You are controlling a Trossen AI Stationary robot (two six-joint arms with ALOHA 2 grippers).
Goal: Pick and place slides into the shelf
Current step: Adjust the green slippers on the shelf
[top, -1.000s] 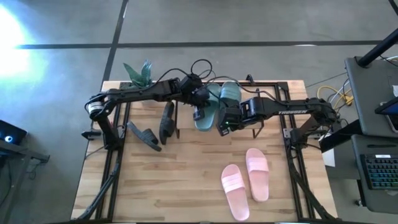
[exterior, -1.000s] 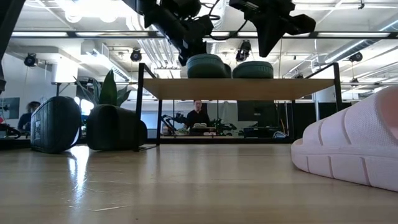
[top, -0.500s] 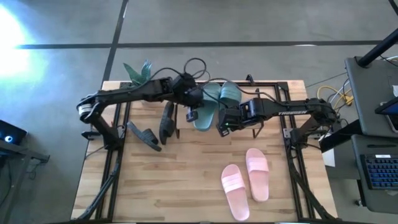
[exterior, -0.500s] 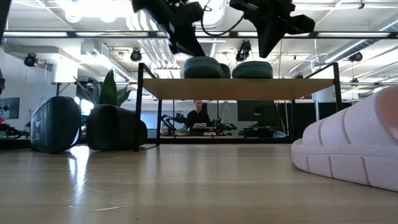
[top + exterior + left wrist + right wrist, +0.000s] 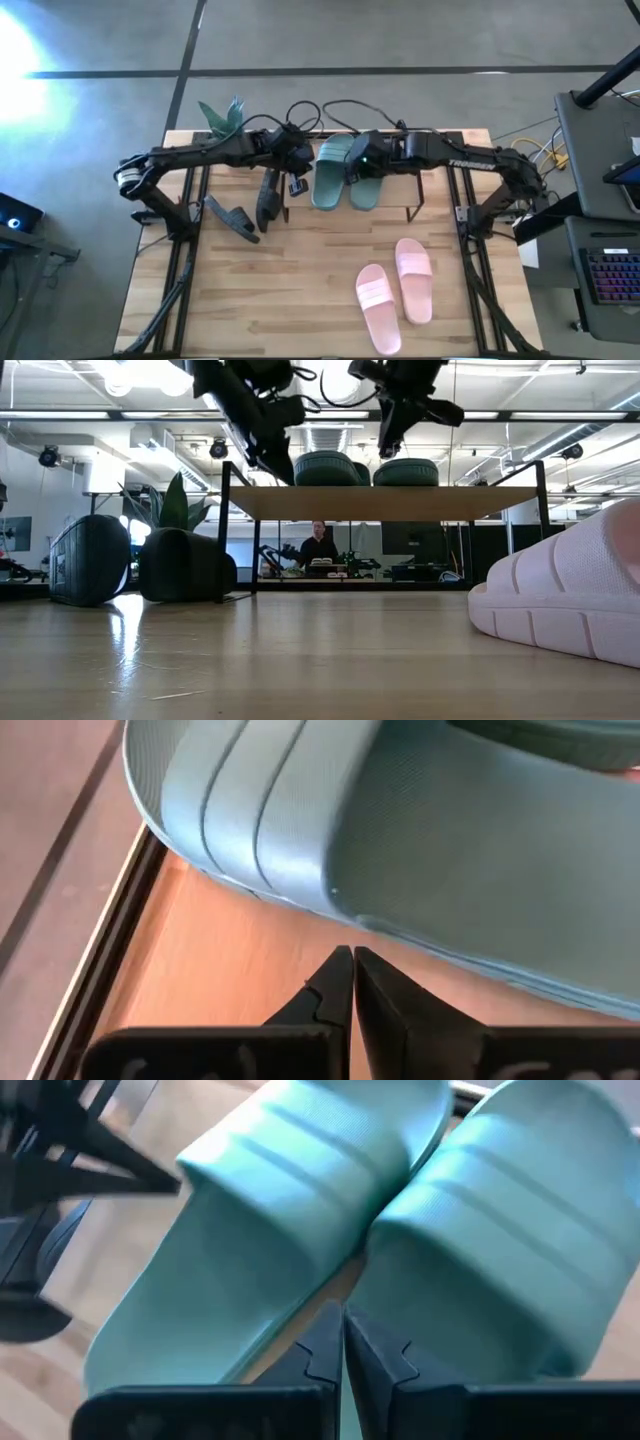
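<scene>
Two pale green slides (image 5: 330, 178) (image 5: 366, 188) lie side by side, soles down, on the shelf's wooden top board (image 5: 425, 190) (image 5: 380, 503). My left gripper (image 5: 303, 175) (image 5: 352, 970) is shut and hangs over the board's left edge, just beside the left green slide (image 5: 400, 820). My right gripper (image 5: 352, 166) (image 5: 340, 1330) is shut and hangs above the gap between the two green slides. Two black slides (image 5: 230, 216) (image 5: 268, 195) stand on edge on the table left of the shelf. Two pale pink slides (image 5: 375, 296) (image 5: 413, 278) lie near the front right.
A small green plant (image 5: 222, 117) stands at the table's far left corner. Cables (image 5: 330, 108) loop behind the shelf. In the low view a pink slide (image 5: 570, 600) fills the right foreground. Bare tabletop (image 5: 270, 290) lies at the near left.
My left gripper has drawn away from the left green slide toward the table's left edge, staying shut. My right gripper has swung from the shelf's near side toward the far edge and now hangs over the green pair. The left green slide has shifted slightly left; the right one has kept its place.
</scene>
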